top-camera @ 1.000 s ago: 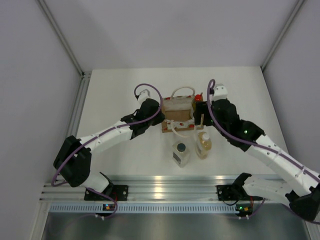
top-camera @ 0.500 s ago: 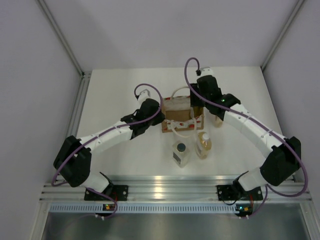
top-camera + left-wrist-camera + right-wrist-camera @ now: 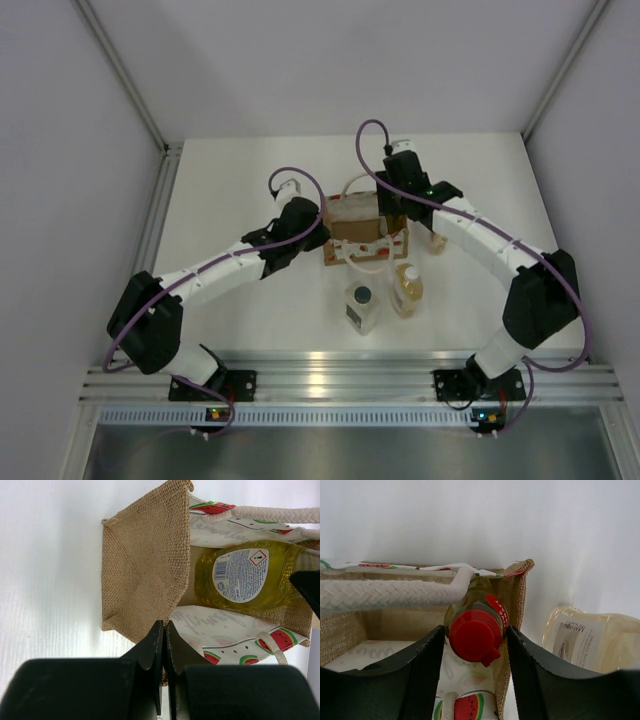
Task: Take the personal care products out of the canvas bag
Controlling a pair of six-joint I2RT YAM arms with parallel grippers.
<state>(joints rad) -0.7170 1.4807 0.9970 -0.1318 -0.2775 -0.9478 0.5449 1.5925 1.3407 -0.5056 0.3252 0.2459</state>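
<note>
Though three bottles (image 3: 406, 288) stand outside, the yellow bottle (image 3: 240, 575) sits in the bag (image 3: 145, 565), right gripper (image 3: 474, 630) spread round its cap (image 3: 472, 640), left gripper (image 3: 164, 627) pinching the bag's left edge.

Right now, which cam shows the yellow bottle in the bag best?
Left wrist: the yellow bottle shows most of its body and its label, inside the canvas bag. Right wrist shows only its red cap and neck, between the open fingers of the right gripper. In top external, the right arm hides it.
</note>
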